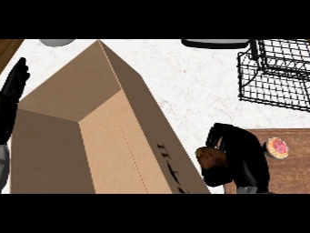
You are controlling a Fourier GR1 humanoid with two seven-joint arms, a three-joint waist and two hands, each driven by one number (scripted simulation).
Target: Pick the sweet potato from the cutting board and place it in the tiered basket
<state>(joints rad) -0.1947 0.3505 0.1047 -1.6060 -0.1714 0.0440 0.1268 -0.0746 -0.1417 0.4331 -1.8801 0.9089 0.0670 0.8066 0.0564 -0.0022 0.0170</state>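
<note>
Right robot hand [241, 157] curled round the sweet potato [211, 158], brown end poking out toward the cardboard box [110, 132]. Held at the left edge of the cutting board [302, 159], apparently lifted off it, though hard to judge from above. Small round pink-topped item [277, 147] lying on the board just beside the hand. Black wire tiered basket [281, 75] standing on the white counter [191, 77], well apart at upper right. Left robot hand [13, 86] resting at the left edge, fingers straight and together, pointing up.
</note>
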